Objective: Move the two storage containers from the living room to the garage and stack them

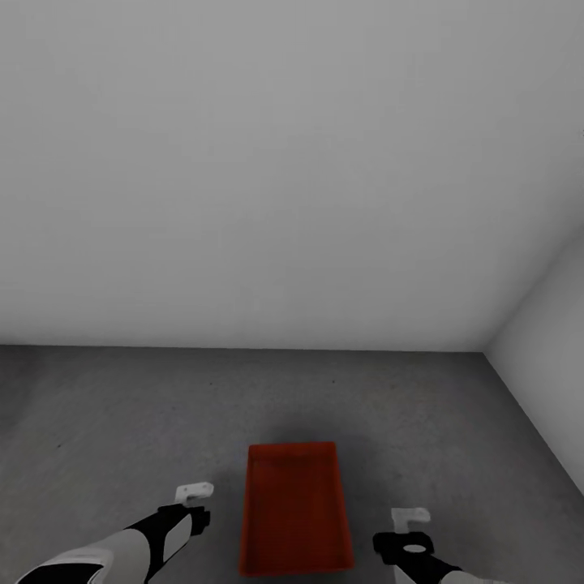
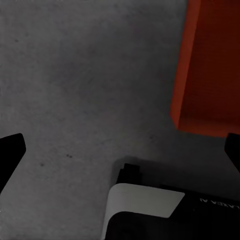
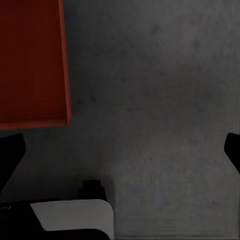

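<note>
One orange-red storage container (image 1: 296, 511) rests lengthwise on the dark grey concrete floor (image 1: 122, 422) of the garage, straight ahead of me and between my arms. It has no lid and looks empty inside. My left gripper (image 1: 195, 504) hovers to its left, apart from its wall, and in the left wrist view the left gripper (image 2: 120, 150) is open over bare floor with the container (image 2: 210, 65) to one side. My right gripper (image 1: 410, 527) hangs to its right, and in the right wrist view the right gripper (image 3: 120, 150) is open too, beside the container (image 3: 30, 60).
A plain grey-white wall (image 1: 243, 162) stands a short way beyond the container. A second wall (image 1: 551, 365) meets it at the right, forming a corner. Part of my own white and black body (image 2: 145, 205) shows low in both wrist views.
</note>
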